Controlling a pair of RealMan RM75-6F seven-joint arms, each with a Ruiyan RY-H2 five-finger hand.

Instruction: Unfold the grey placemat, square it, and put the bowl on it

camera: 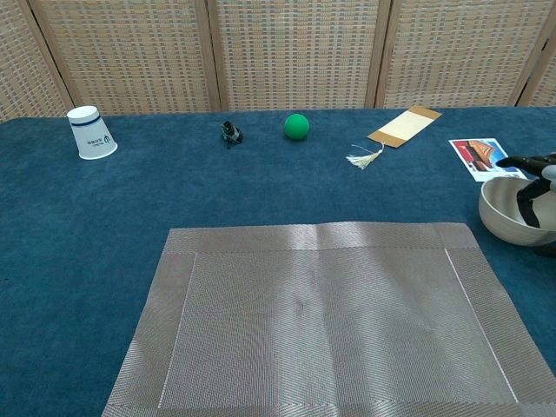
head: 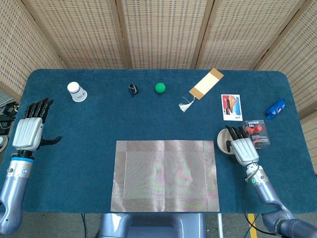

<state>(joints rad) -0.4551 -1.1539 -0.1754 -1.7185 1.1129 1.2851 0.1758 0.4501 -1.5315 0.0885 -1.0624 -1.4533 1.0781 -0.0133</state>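
Two hands were in view. The right hand [head: 241, 145] was over the bowl [camera: 510, 213], with its fingers [camera: 529, 191] reaching inside over the rim; whether they really gripped it could not be told. The bowl stood on the blue table [head: 99, 124], just beside the right edge of the grey placemat [head: 165, 174], which lay flat and unfolded. The left hand [head: 29, 130] was empty, fingers spread, far at the left.
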